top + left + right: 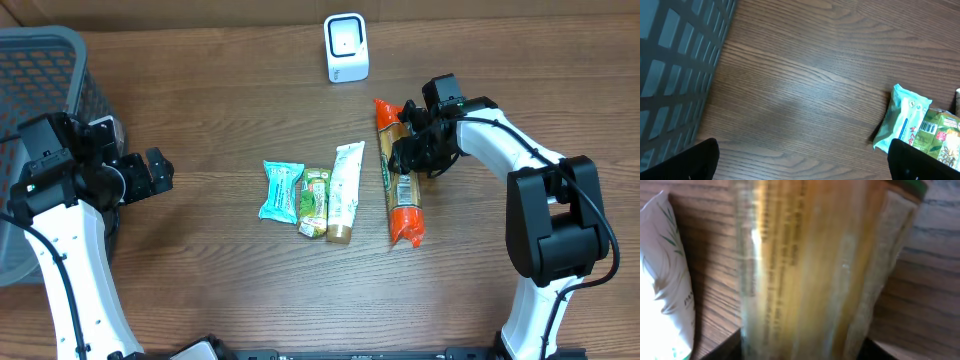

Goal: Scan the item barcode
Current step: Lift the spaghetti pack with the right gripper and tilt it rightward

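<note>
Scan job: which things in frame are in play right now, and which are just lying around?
In play: long orange packet; right end effector at it; white scanner.
Lying about: teal packet; green packet; white tube; grey basket; left end effector, open and away from everything.

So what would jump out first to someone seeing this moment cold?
The long orange-ended packet right of centre, with the right jaws over its upper half. Then the row at table centre: teal packet, green packet, white tube. The white scanner stands alone at the far edge.
</note>
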`<state>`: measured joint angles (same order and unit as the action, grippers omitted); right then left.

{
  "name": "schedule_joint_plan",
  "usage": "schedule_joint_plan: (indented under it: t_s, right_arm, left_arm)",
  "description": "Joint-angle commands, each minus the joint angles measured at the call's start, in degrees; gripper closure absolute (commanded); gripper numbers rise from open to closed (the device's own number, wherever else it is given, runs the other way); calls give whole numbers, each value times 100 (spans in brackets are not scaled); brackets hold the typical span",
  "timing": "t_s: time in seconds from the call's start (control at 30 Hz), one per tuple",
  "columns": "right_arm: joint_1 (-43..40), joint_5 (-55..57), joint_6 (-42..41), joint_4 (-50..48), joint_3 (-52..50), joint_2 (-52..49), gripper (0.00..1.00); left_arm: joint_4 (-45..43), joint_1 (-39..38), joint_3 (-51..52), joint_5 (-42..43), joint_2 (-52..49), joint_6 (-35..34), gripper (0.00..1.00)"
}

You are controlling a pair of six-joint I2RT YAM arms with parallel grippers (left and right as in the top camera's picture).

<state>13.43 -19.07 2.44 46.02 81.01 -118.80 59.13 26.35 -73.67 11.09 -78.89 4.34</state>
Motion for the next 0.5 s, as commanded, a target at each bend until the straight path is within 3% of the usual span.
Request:
schedule_joint_plan:
  t_s: [0.0,0.07,0.13,0.27,0.47]
  right_arm:
    - [-7,509,-289,-31,-39,-212,64]
    - [-7,509,-671,-7,-37,-212,84]
    - [-7,509,-1174,68,-22,-192,96]
    - [-7,754,-2085,256,61,-83,96]
    - [-7,2455,-4374,1373,256,702,96]
  left_arm:
    - [-2,24,-59,-13,-28,-116,1]
    - [-2,24,-59,-13,-28,-116,0]
    - [-2,24,-59,-13,-28,-116,0]
    - [-2,24,-59,-13,-28,-116,0]
    - [-2,24,-59,-13,-28,-116,0]
